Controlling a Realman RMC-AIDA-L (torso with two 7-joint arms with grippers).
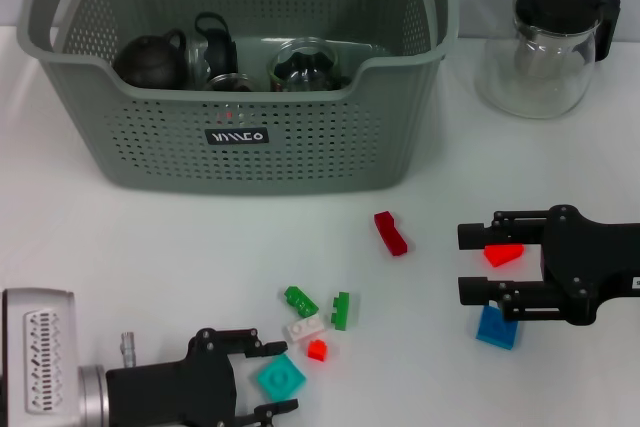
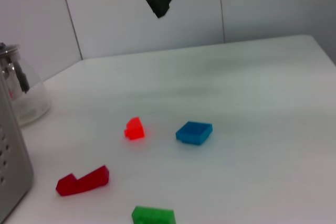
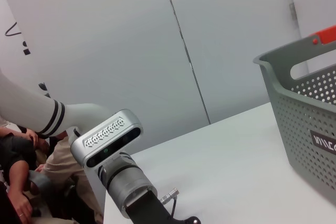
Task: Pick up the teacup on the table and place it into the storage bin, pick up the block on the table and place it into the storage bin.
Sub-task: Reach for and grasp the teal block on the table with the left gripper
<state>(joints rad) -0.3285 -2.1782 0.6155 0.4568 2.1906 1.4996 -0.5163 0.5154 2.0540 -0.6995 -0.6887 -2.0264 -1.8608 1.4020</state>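
Nearest you, the left tool sat low over the white bench, its black fingers spread wide on either side of the flat teal square block, not visibly pinching it. Just beyond lay a small red block, a white brick and two green bricks, all crowded close; if you closed from there, a finger could have nudged those neighbours or pushed the teal piece sideways rather than gripping it.

Further out on your right, the right tool hung with its jaws apart and empty, the orange-red wedge block showing between them and a blue square block partly under it. Seen from the left wrist, that tool floated well above the bench, so a descent misjudged in height could have knocked the wedge away. A dark red angled block lay alone toward the middle.

Farthest back stood the grey-green perforated storage bin, already holding dark teaware; no teacup was left on the bench. A glass jug with a black lid stood beside it, and a wide carry could have clipped it.
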